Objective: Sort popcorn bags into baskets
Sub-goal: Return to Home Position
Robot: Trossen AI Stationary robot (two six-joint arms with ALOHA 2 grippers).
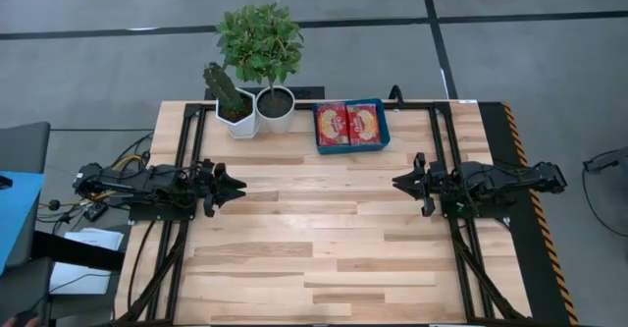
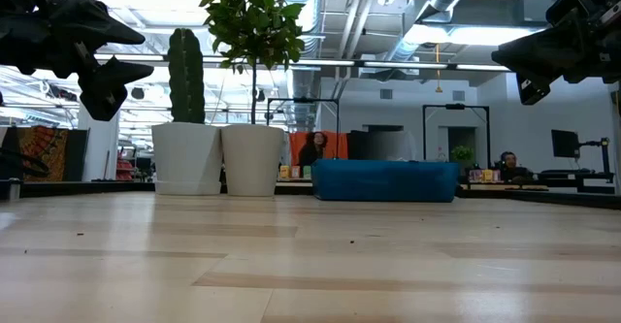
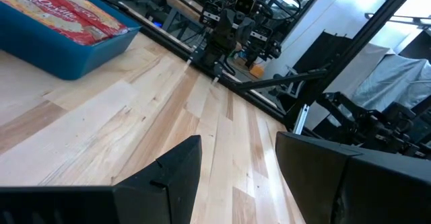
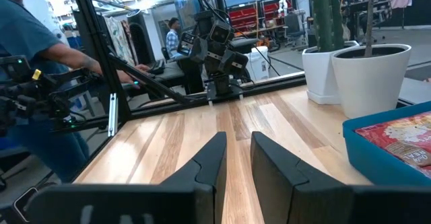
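Both arms are up off the table (image 1: 324,253) now, facing each other across bare wood. Your left gripper (image 1: 235,185) hangs above the left edge, about halfway along it, jaws partly open with nothing between them. The left wrist view shows plain planks through that gap. Your right gripper (image 1: 400,182) mirrors it above the right edge, also about halfway along. Its jaws are parted by only a narrow slit and carry nothing.

Look to the far edge: the blue tray (image 1: 385,121) sits near the middle of it, a touch toward your right arm's side, flat on the wood. The popcorn bags (image 1: 347,125) are inside it, two red packets showing on top, side by side and filling the tray from wall to wall. How many lie under them you cannot tell from here.

Just beside the tray, toward the left corner, stand two white pots touching each other: the leafy plant (image 1: 259,40) nearer the tray, the cactus (image 1: 225,89) beyond it.

A person in a blue-green top (image 4: 27,42) shows in the room past the table.
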